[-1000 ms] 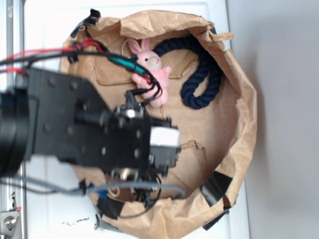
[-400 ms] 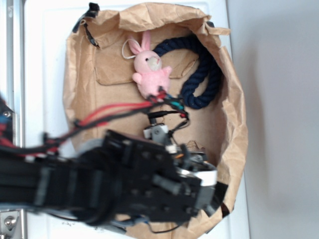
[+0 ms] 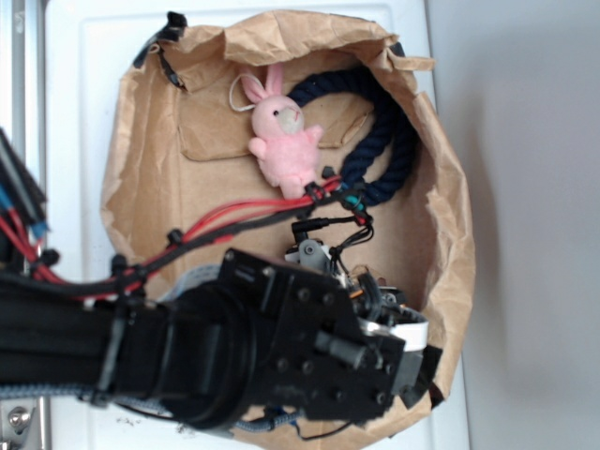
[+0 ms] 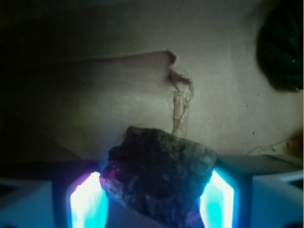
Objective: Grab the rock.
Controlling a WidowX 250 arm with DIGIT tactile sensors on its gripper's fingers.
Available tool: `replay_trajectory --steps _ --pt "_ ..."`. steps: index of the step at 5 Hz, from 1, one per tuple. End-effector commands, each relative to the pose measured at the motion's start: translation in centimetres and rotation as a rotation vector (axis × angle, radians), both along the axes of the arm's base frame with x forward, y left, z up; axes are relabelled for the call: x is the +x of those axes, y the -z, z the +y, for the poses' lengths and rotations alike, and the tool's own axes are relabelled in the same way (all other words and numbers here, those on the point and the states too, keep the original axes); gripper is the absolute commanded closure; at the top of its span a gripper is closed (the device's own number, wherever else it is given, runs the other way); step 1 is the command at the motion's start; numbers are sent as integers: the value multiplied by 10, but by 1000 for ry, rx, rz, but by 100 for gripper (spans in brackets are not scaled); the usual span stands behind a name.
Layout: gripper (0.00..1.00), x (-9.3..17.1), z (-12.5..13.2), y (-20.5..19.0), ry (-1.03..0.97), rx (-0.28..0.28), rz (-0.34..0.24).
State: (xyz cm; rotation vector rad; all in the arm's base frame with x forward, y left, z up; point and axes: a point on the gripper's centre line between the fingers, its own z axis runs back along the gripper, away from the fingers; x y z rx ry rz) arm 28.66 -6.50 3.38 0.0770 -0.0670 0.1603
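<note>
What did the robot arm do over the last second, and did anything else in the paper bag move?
The arm swung from the left side toward the lower right of the paper bag. Its gripper now has the rock between its lit fingers. The pink bunny and navy rope stayed where they were.

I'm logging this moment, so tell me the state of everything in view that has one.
rock: between the glowing gripper fingers, touching both
gripper: shut on the rock
pink plush bunny: lying on the paper, untouched
navy rope: curled beside the bunny
brown paper bag: rim rolled down, crumpled
</note>
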Motion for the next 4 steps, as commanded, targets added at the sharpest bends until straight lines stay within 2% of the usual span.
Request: replay_trajectory --steps 1,2,3,4 --pt "100 10 34 -80 -24 -185 -34" --pt "100 12 60 -115 -5 -298 25" --pt "100 10 81 -145 -12 -346 59" --pt "100 4 91 -163 27 -372 35"
